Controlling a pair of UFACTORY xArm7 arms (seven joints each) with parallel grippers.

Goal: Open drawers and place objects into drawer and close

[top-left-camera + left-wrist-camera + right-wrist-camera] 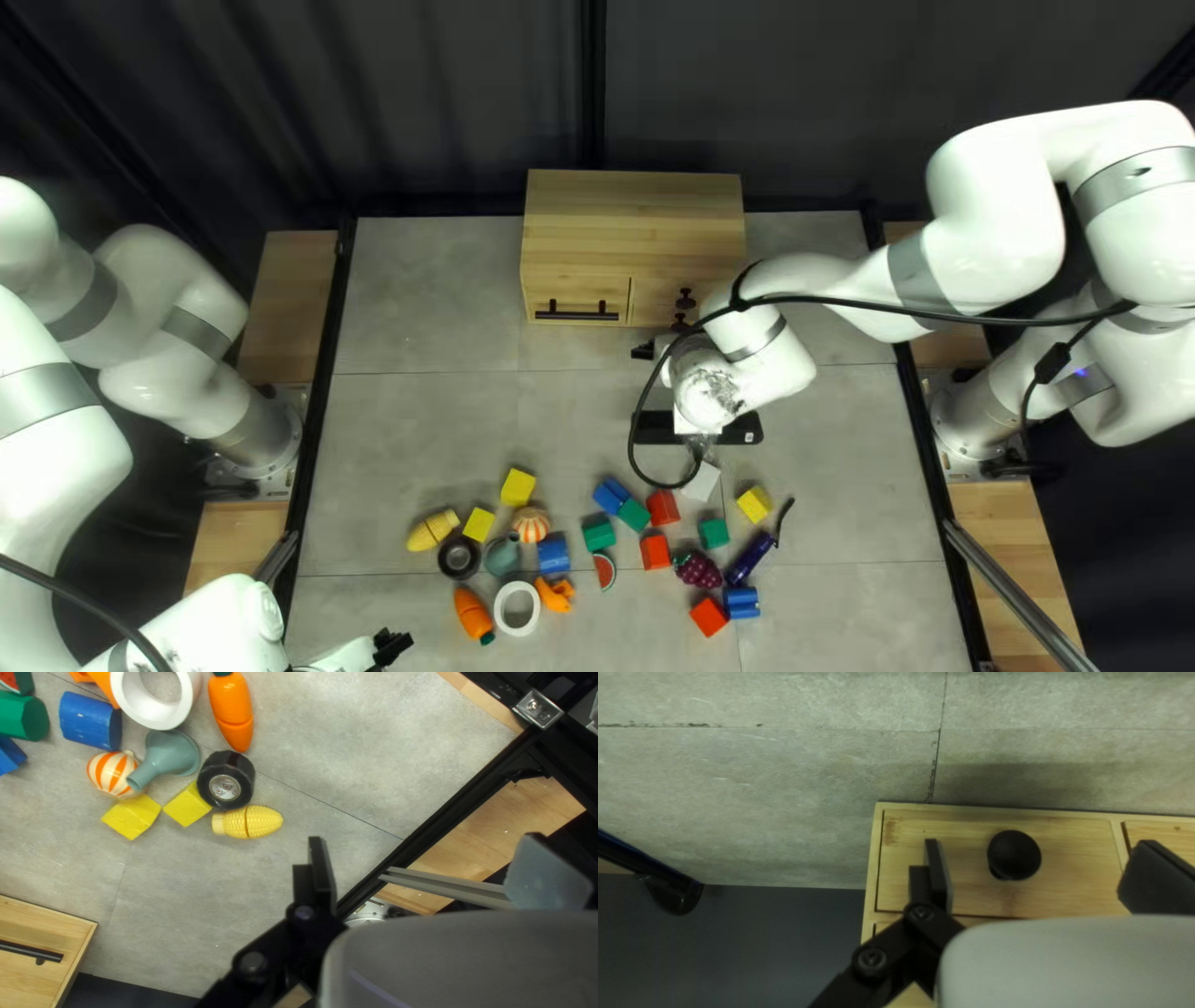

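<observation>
The pale wooden cabinet (632,212) stands at the middle of the bench's far edge, its drawer fronts flush, one with a black bar handle (576,315). The right gripper (647,351) is spread wide before it, a round black knob (1013,854) between its fingers, touching neither. The left gripper (392,646), also wide and holding nothing, is near the bench's near edge, toward the left corner. The toys lie loose between mid-bench and the near edge: ridged yellow corn (247,822) beside glossy black tape (226,779), smooth tapering carrot (232,710), thick white ring (123,703), knobbly grapes (697,570), curved dark eggplant (748,559).
</observation>
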